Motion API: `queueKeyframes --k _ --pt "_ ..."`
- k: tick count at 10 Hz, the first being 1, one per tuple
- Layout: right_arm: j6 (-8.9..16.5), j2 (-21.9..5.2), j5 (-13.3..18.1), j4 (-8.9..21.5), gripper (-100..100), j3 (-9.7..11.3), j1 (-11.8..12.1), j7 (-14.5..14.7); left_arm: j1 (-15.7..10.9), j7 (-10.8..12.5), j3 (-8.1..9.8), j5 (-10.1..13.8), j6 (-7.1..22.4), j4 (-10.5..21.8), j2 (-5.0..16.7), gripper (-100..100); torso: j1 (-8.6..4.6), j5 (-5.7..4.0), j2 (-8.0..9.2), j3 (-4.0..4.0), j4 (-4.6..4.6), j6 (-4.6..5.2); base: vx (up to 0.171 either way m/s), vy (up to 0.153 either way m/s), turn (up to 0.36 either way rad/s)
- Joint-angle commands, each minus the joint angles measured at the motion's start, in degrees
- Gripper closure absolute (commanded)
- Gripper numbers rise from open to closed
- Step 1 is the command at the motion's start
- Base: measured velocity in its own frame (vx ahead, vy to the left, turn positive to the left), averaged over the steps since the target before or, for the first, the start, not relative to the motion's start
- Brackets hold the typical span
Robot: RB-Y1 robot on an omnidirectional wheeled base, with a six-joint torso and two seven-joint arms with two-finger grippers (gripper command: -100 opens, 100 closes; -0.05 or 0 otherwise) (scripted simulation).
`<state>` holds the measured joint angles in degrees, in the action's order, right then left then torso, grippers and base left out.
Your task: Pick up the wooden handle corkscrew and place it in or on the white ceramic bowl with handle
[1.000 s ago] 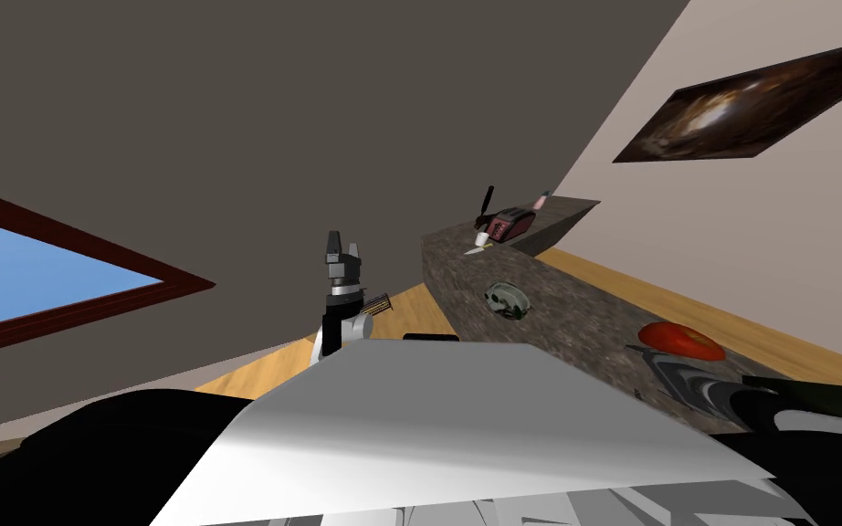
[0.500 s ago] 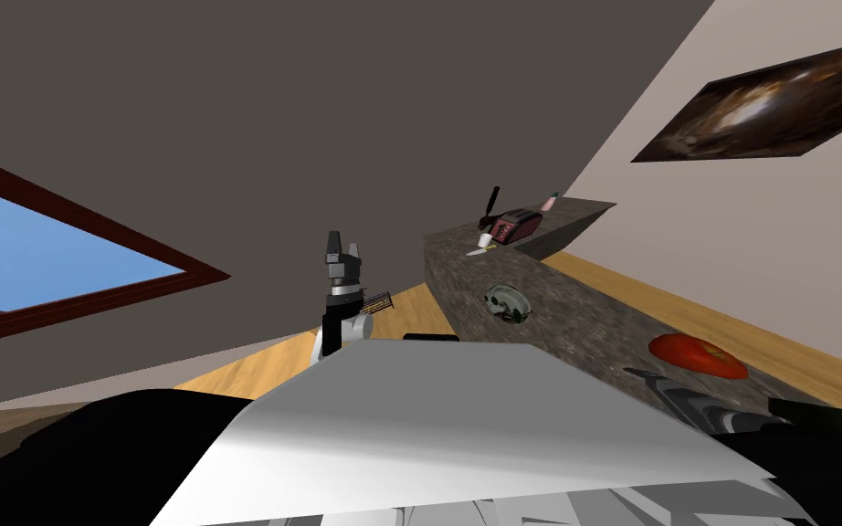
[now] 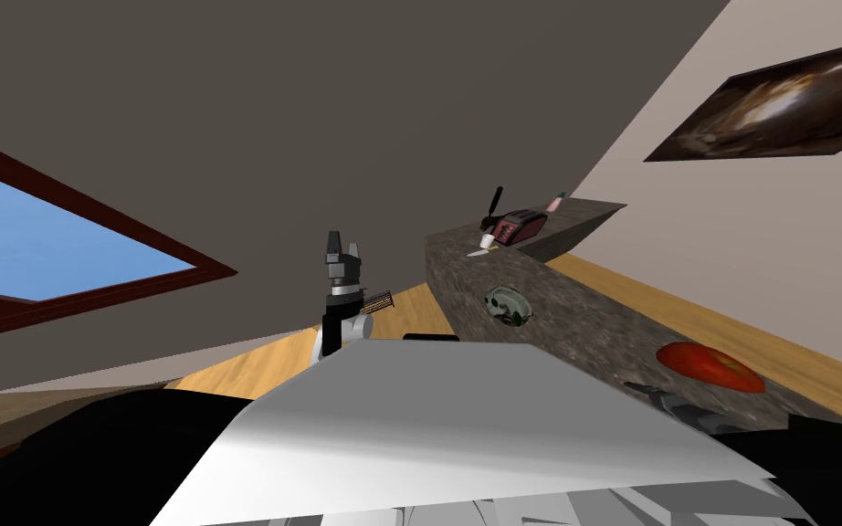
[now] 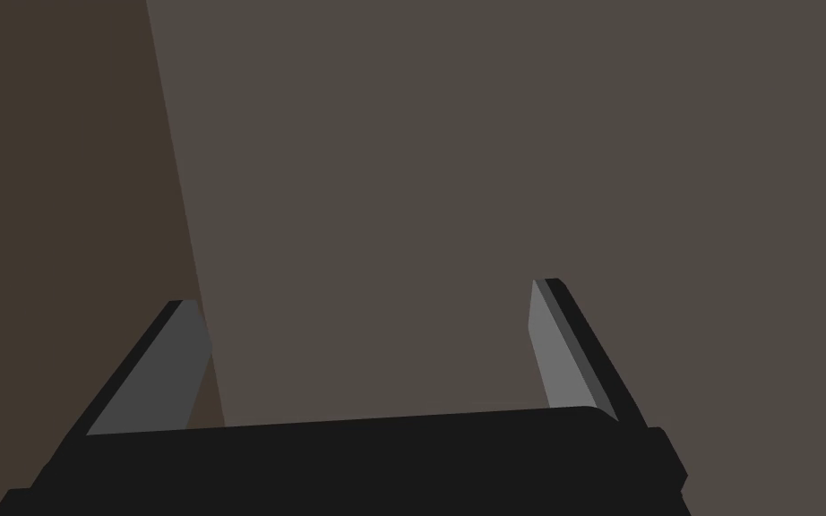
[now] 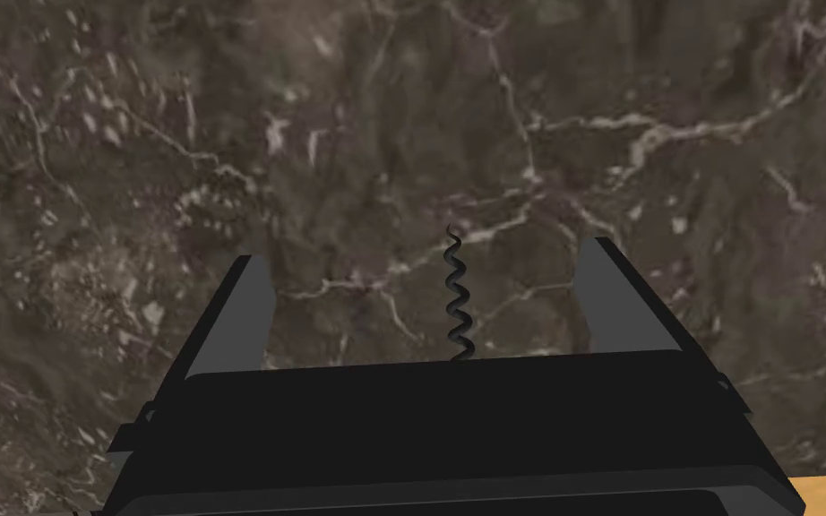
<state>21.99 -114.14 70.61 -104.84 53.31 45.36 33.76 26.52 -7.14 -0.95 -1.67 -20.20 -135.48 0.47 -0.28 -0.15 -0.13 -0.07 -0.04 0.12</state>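
Between the jaws of the right gripper [image 5: 422, 251], which stand wide apart and press nothing, one corkscrew [image 5: 456, 300] shows its dark spiral over the dark marbled table [image 5: 223, 134]. Its handle is hidden behind the gripper's body. Toward the far end of the table, on the right of the scene, one small white bowl [image 3: 482, 242] stands just beside one dark red boxy appliance [image 3: 515, 226]; what it holds is too small to tell. Nearer lie one round grey-green thing [image 3: 508, 304] and one flat red thing [image 3: 710, 367], well apart. Left of the table, the left gripper [image 3: 342, 245] points upward, jaws wide and holding nothing.
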Motion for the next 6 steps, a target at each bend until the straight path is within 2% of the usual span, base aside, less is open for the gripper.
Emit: queueKeyframes --k 1,6 --pt "0.66 -0.96 1.88 -1.84 -100 1.57 0.93 0.13 0.00 0.00 0.00 0.00 0.00 0.00 0.00 0 0.00 0.00 0.00 0.00 0.00 0.00 0.006 -0.029 0.049" --pt "1.06 -3.62 5.63 -7.14 -100 5.21 2.77 1.81 0.00 0.00 0.00 0.00 0.00 0.00 0.00 0 0.00 -0.01 -0.02 -0.01 0.00 -0.01 0.009 -0.027 0.068"
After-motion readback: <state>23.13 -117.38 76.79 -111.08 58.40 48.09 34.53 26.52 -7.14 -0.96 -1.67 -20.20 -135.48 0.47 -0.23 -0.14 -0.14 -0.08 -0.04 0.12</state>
